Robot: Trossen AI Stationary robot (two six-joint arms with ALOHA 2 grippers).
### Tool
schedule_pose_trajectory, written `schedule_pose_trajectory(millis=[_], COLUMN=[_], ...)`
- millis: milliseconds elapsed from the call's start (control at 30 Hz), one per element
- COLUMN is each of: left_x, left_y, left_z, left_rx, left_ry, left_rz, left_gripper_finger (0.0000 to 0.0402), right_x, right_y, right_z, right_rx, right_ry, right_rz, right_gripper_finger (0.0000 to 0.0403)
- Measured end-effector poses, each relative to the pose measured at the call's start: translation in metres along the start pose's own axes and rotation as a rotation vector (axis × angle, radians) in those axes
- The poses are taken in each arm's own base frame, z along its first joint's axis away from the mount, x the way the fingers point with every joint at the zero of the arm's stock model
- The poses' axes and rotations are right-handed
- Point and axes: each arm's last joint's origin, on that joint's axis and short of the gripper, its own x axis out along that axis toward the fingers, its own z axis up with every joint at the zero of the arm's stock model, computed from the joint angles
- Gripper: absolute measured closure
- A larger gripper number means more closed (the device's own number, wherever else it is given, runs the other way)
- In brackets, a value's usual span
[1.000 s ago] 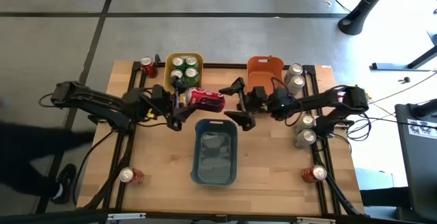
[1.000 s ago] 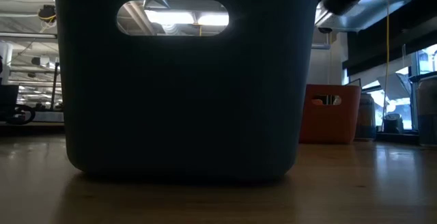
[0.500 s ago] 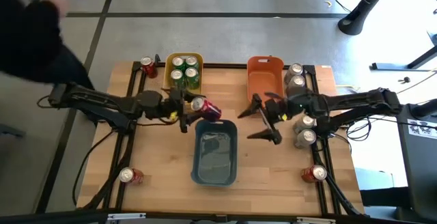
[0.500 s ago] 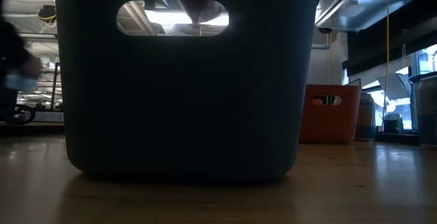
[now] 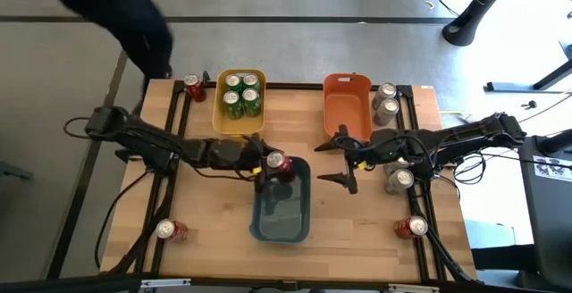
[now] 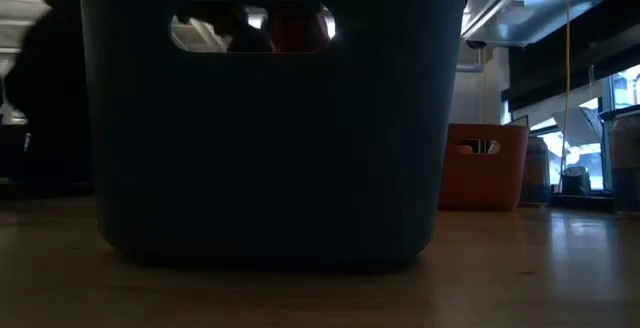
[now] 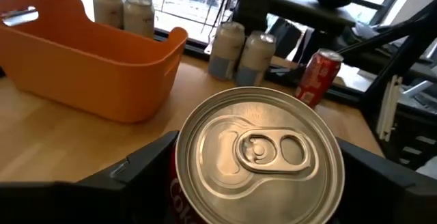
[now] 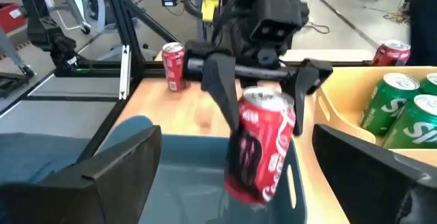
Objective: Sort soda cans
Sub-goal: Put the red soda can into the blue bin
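One red can (image 5: pixel 278 165) sits pinched between the fingers of the left claw (image 5: pixel 270 164), held over the far rim of the blue-grey bin (image 5: pixel 281 230) that stands near the middle of the table (image 5: pixel 357 230). From the right wrist view the can (image 8: pixel 263 144) hangs slightly tilted, its top uppermost, with the left claw's (image 8: pixel 263 100) two dark fingers (image 8: pixel 220 87) pressing its upper sides and its base above the bin's (image 8: pixel 48 156) opening. From the left wrist view the can's silver top (image 7: pixel 260 157) fills the space between those fingers.

The right claw (image 5: pixel 344 162) is spread wide and holds nothing; it hovers just beside the bin's far right corner, below the orange bin (image 5: pixel 346 105), apart from the red can.

Four green cans (image 5: pixel 241 94) stand in the yellow bin (image 5: pixel 217 110) toward the far edge. Another red can (image 5: pixel 193 87) stands at the far left corner, one (image 5: pixel 170 230) stands near the near left corner, and one (image 5: pixel 411 228) near the near right corner. Silver cans (image 5: pixel 386 101) stand along the right edge, two near the far right corner and two more (image 5: pixel 399 172) further along. A person's dark shape (image 5: pixel 116 16) shows beyond the far left corner.
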Motion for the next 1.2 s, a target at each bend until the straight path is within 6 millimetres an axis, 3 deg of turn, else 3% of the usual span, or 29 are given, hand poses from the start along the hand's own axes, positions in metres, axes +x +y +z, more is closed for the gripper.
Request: schedule_pose_trajectory(millis=[400, 633, 933, 1200], left_x=[0.029, 0.044, 0.056, 0.058], left_y=[0.006, 0.009, -0.009, -0.01], left_z=[-0.036, -0.045, -0.03, -0.03], left_rx=[0.004, 0.0, 0.073, 0.104], left_ry=[0.094, 0.098, 0.198, 0.186], left_rz=[0.042, 0.066, 0.062, 0.076], left_gripper_finger=[0.0105, 0.0105, 0.0105, 0.0105], right_x=[0.005, 0.008, 0.013, 0.023], right_y=[0.0, 0.0, 0.0, 0.0], right_z=[-0.004, -0.006, -0.011, -0.02], right_rx=[0.004, 0.004, 0.004, 0.007], right_ry=[0.022, 0.037, 0.075, 0.125], right_rz=[-0.004, -0.006, -0.009, -0.021], right_gripper_finger=[0.0025, 0.0025, 0.0025, 0.0025])
